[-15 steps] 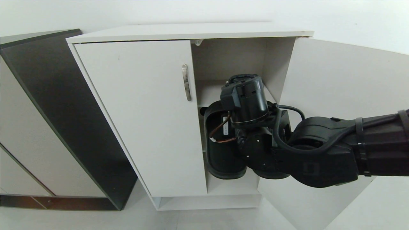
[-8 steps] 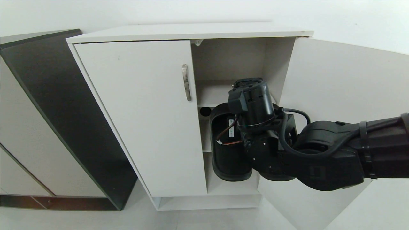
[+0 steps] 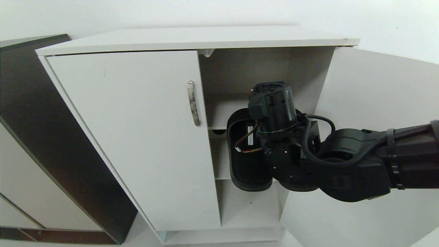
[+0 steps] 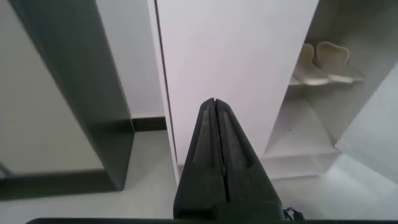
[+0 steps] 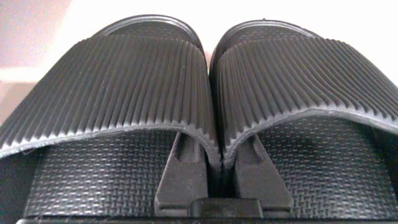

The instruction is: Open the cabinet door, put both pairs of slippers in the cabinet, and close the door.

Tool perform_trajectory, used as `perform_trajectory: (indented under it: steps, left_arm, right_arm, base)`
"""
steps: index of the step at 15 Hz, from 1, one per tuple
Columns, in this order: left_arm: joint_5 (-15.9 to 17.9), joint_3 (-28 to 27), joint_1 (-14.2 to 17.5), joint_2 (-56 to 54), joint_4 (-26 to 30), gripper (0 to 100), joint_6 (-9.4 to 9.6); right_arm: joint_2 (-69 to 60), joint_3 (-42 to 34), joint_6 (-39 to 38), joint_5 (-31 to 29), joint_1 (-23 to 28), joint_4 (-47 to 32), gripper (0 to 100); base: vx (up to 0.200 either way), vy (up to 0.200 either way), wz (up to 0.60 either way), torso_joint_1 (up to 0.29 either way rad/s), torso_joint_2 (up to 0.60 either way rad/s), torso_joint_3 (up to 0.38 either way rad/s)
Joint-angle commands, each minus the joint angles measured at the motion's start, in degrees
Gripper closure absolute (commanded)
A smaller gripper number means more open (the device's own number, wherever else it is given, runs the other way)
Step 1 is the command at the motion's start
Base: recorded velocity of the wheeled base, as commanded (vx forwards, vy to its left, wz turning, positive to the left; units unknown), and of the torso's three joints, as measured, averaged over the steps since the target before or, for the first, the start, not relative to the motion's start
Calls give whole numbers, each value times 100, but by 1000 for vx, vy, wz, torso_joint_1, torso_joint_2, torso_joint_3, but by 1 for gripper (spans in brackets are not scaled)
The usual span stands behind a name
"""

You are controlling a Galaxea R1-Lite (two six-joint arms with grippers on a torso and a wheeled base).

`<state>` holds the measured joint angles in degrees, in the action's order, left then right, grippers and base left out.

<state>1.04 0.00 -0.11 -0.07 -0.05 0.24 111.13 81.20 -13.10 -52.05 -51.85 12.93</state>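
Right gripper (image 5: 216, 152) fingers pinch both black slippers (image 5: 124, 81) between them, cabinet (image 3: 205, 37) shelves just beyond; left gripper (image 4: 214, 111) fingers are pressed together.

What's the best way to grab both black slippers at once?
Pinch the two inner edges where the black slippers press side by side, coming in from the open heel end. The straps arch over the front, so the heel side leaves room for fingers. The right gripper holds them that way.
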Motion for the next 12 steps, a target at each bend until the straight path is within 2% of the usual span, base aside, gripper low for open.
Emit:
perform_trajectory:
  steps: [1,5,9,12]
  left_arm:
    - [2,0,2,7,-4,100,2]
    - [2,0,2,7,-4,100,-7]
    - [2,0,2,7,-4,100,-7]
    - [-7,0,2,7,-4,100,-7]
  right_arm:
    - [23,-8,1,2,43,-1,100]
    - [190,10,27,46,122,271,100]
    - [322,80,71,64,149,420,100]
    - [515,405,133,266,272,403,100]
  base:
    - [200,0,0,2,-2,7]
    - [200,0,0,2,4,5]
    - [0,0,0,0,0,0]
    - [0,0,0,0,0,0]
